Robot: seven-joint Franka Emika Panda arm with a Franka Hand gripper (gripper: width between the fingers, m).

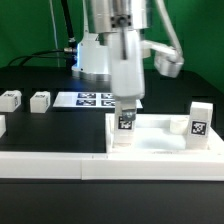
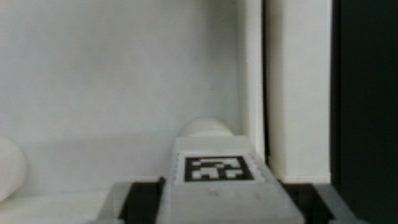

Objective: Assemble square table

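White tabletop (image 1: 160, 143) of plastic lies flat on the black counter (image 1: 40, 130), toward the exterior view's right, its raised edges upward. Over its end on the exterior view's left hangs the end effector (image 1: 127, 106), pinching a short white leg (image 1: 127, 122) between its two fingers. That leg is upright, its black-and-white tag faces the camera, and its lower end is down at the tabletop's corner; whether it sits in a socket cannot be told.

From the wrist, the leg (image 2: 217, 165) shows its tag between the grey fingers (image 2: 146, 203), with the pale tabletop (image 2: 107, 100) behind it and a dark strip of counter (image 2: 365, 100) along one side.

A second leg (image 1: 198, 120) stands upright at the tabletop's other end, on the exterior view's right, well apart from the pinched one. A third leg (image 1: 10, 100) and a fourth leg (image 1: 40, 101) rest near each other on the counter at the exterior view's left, well apart from the tabletop. Behind the tabletop lies the marker board (image 1: 95, 99), near the arm's base. A long white rail (image 1: 50, 165) runs across the front, just beside the tabletop's near edge
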